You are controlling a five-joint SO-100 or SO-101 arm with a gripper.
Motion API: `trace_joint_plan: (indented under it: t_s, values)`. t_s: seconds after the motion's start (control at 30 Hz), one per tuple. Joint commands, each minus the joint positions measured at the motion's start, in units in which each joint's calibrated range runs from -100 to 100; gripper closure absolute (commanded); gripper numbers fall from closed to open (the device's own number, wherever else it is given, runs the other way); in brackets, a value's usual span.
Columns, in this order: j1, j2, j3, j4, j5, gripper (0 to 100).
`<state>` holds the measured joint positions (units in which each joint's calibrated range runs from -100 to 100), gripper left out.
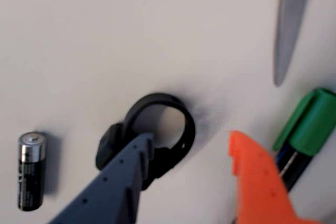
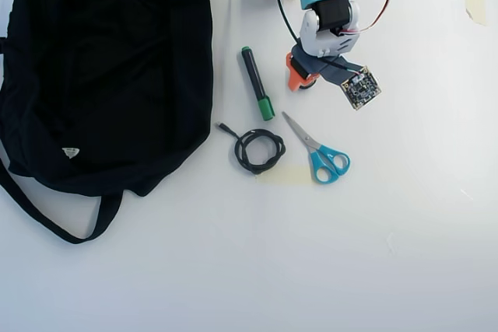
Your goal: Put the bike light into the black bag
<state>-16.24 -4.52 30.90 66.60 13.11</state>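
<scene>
Gripper [image 1: 191,153], grey finger and orange finger spread open in the wrist view, straddles the small black bike light [image 1: 152,135]: ring right, blocky head left. Large soft black bag [image 2: 101,68] lies far left overhead.

A green-capped black marker [image 2: 256,83] is seen lying on the white table [image 2: 405,254] in the overhead view, cap end toward the lower right. Just below it a coiled black cable [image 2: 257,150] is laid, with blue-handled scissors [image 2: 317,149] beside it on the right, blades pointing up-left. In the wrist view, a battery [image 1: 31,170] is shown standing apart at the lower left
</scene>
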Motion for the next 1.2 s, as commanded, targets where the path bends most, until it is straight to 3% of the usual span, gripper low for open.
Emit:
trace_joint_plan:
  t_s: [0.0, 0.3, 1.17]
  values:
    - [0.5, -0.3, -0.6, -0.5, -0.2, 78]
    - [1.0, -0.3, 0.0, 0.2, -0.1, 72]
    - [1.0, -0.3, 3.2, 0.0, 0.5, 72]
